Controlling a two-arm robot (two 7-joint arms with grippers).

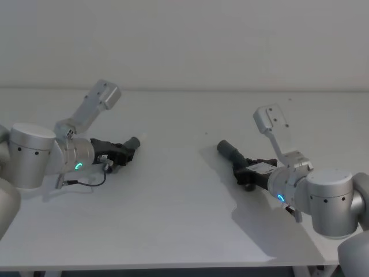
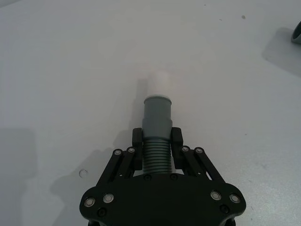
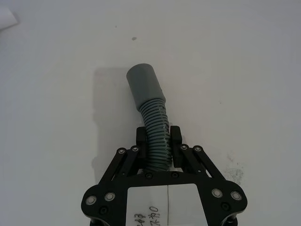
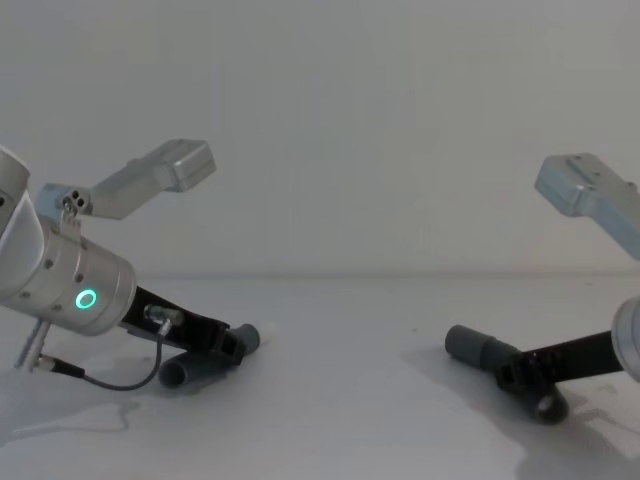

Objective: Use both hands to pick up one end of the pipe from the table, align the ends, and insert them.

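Left pincer point(image 1: 122, 152) clamped on ribbed part of left piece point(image 2: 157, 117); white tip point(image 2: 159, 84) aims toward far centre. Right pincer point(image 1: 242, 166) clamped on right piece point(image 3: 146, 94); mouth point(image 3: 141, 70) aims far-left. Both low at tabletop point(image 1: 184, 219), well apart. Axes converge, not collinear. Bare room between for closing gap.

the table point(image 1: 184, 219) is smooth, matt white-grey. the left pipe piece point(image 2: 157, 117) looks like dull grey plastic: smooth collar, ribbed body, pale matt tip. the right pipe piece point(image 3: 146, 87) is the same plastic, its ribs faintly shiny. the left gripper point(image 2: 157, 141) and right gripper point(image 3: 158, 141) are satin black with bright metal screw heads; the right gripper carries a white paper label point(image 3: 167, 205). the left arm point(image 1: 31, 153) and right arm point(image 1: 328, 202) are satin silver metal.
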